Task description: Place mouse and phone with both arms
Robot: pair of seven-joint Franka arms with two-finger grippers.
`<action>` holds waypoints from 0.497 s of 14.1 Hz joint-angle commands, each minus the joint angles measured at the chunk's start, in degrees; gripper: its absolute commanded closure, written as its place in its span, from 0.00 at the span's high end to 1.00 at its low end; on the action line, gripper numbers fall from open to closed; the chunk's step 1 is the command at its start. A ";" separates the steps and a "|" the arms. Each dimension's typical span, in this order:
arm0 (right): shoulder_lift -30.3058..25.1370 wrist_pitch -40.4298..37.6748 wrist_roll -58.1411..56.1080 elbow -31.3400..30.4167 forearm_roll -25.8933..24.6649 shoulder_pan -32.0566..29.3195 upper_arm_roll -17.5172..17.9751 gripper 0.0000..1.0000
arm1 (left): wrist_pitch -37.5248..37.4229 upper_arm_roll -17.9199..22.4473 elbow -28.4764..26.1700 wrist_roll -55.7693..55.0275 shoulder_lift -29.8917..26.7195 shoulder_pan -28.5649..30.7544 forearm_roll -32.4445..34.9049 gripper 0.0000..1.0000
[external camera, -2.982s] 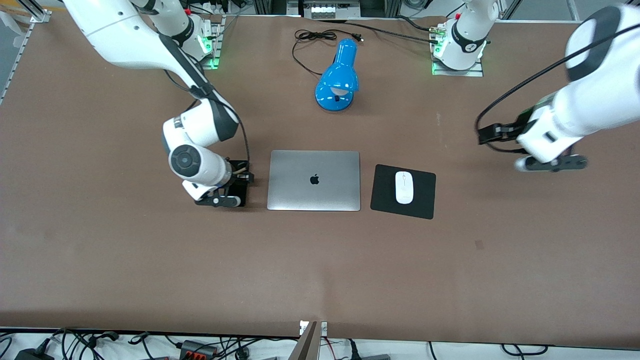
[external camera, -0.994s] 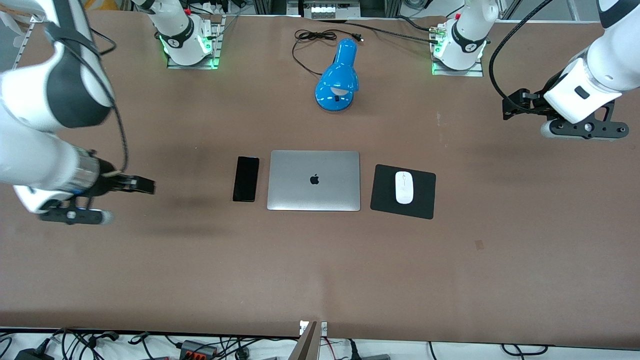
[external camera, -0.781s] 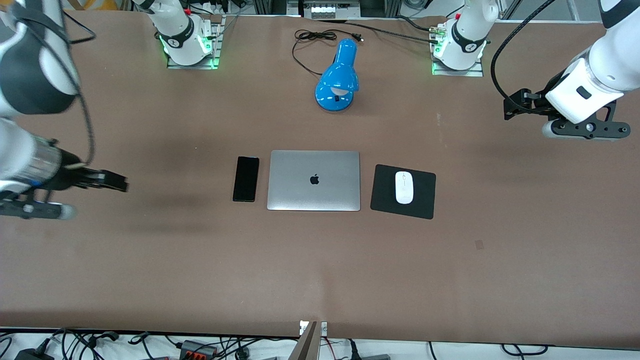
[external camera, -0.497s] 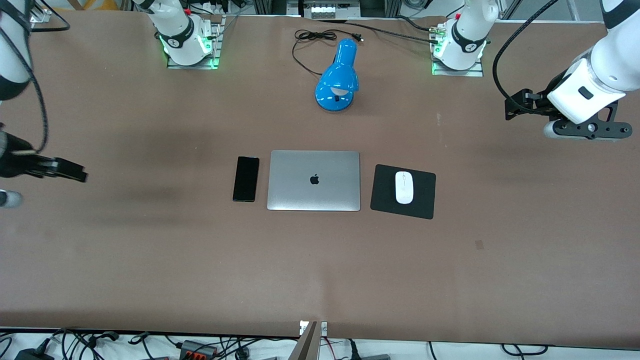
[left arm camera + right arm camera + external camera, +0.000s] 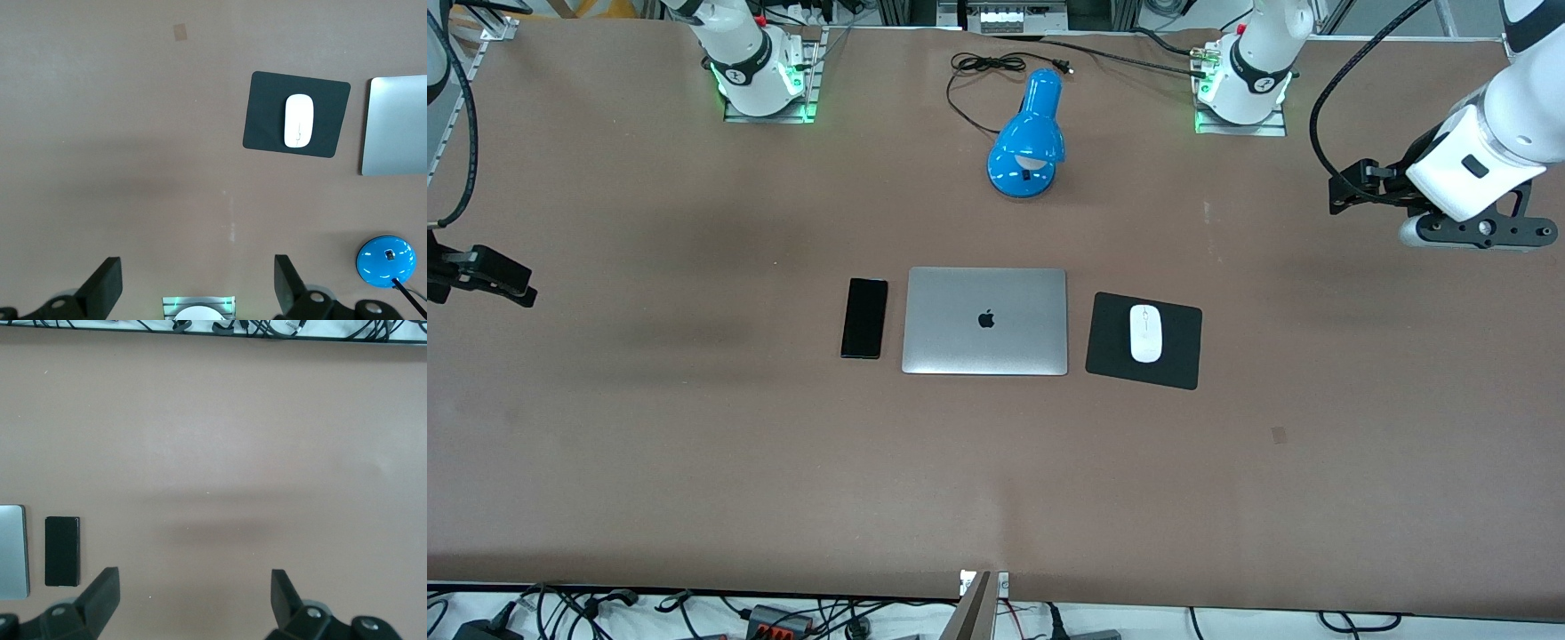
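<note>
The white mouse (image 5: 1145, 332) lies on the black mouse pad (image 5: 1112, 356) beside the closed laptop, toward the left arm's end; it also shows in the left wrist view (image 5: 298, 121). The black phone (image 5: 864, 317) lies flat beside the laptop, toward the right arm's end, and shows in the right wrist view (image 5: 62, 551). My left gripper (image 5: 1469, 233) (image 5: 197, 287) is open and empty, high over bare table at the left arm's end. My right gripper (image 5: 193, 600) is open and empty over bare table at the right arm's end; only part of it shows in the front view.
A closed silver laptop (image 5: 985, 320) lies between phone and pad. A blue desk lamp (image 5: 1030, 142) with its black cord (image 5: 978, 71) lies farther from the front camera, between the arm bases. Cables run along the table's near edge (image 5: 220, 327).
My right gripper has left the phone lying beside the laptop and swung away to the right arm's end, almost out of the front view. My left gripper rose slightly.
</note>
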 commanded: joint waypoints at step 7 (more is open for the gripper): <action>-3.29 1.76 -3.06 -4.32 3.35 4.63 -6.75 1.00 | -0.18 -0.16 -0.58 1.23 -0.77 0.56 -0.47 1.00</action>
